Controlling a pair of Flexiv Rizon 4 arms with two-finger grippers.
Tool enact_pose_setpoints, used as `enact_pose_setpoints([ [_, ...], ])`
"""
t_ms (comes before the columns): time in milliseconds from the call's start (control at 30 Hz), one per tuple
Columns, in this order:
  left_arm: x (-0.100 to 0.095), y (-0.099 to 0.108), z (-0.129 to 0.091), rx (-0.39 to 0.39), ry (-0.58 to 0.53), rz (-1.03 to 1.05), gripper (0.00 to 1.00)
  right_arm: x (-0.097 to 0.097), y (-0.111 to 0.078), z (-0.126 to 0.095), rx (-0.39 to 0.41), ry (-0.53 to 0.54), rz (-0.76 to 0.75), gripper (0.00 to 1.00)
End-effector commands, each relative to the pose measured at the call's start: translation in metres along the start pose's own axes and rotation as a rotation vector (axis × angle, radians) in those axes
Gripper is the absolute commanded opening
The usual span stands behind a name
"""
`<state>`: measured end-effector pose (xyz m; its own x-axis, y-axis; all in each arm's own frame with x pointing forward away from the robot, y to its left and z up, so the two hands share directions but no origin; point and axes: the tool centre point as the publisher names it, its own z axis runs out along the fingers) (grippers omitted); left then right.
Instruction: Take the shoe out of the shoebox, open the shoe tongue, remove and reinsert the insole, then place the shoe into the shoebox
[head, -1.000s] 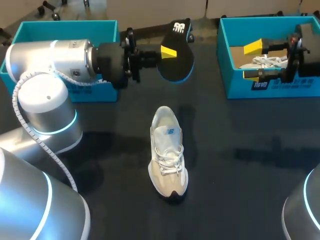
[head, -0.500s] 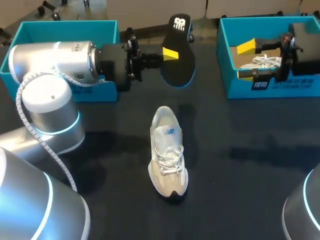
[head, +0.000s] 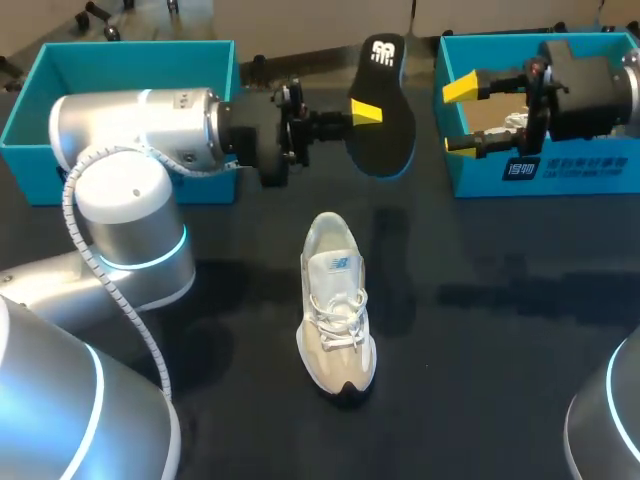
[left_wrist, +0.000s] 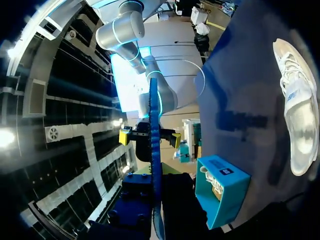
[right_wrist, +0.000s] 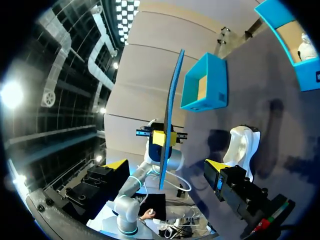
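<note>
Insole held aloft before reinsertion. The insole (head: 385, 110) is held flat above the table (head: 520, 300), clamped at mid-length in the left gripper (head: 366, 113). Only one yellow tip is seen from above; the other is hidden behind the insole. The right gripper (head: 452, 120) is held near the insole's right edge, not touching it, with its fingers wide apart and nothing between them. The shoe (head: 337, 318) stands on the table, toe toward the robot; its tongue appears to be lifted, though this is not clearly resolved. A second shoe lies in the right box (head: 470, 180).

The step in hand is judged to be a handover. In the right wrist view the insole (right_wrist: 170, 115) is seen edge-on, centred ahead of the open fingers, so a straight approach is favoured. A free part clear of the left fingers should be gripped. The left clamp should be released only once the right grip is firm, lest the thin, flexible insole twist or drop.
</note>
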<state>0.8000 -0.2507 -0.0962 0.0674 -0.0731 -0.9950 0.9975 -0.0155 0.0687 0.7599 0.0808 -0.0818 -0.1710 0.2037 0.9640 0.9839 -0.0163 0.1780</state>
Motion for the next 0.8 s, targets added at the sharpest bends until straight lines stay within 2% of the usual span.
enact_pose_setpoints([
  [33,0.004,0.004,0.017,-0.004,-0.009,0.000,0.00,-0.001,0.008,0.005,0.028,-0.003,0.002,1.00],
  [300,0.007,0.010,0.035,-0.012,-0.008,0.001,0.00,-0.002,0.009,0.014,0.059,0.003,0.012,0.99],
  [500,0.006,0.015,0.047,-0.035,-0.023,-0.005,0.00,-0.003,0.009,0.018,0.061,0.010,0.015,0.82],
  [567,0.005,0.016,0.050,-0.038,-0.026,-0.006,0.00,-0.004,0.009,0.019,0.062,0.012,0.015,0.80],
  [633,0.003,0.016,0.053,-0.040,-0.031,-0.005,0.00,-0.004,0.009,0.020,0.062,0.015,0.015,0.73],
  [767,0.001,0.018,0.056,-0.045,-0.041,-0.005,0.00,-0.005,0.009,0.020,0.059,0.018,0.013,0.50],
  [800,0.001,0.018,0.056,-0.048,-0.044,-0.005,0.00,-0.005,0.009,0.020,0.059,0.018,0.012,0.49],
])
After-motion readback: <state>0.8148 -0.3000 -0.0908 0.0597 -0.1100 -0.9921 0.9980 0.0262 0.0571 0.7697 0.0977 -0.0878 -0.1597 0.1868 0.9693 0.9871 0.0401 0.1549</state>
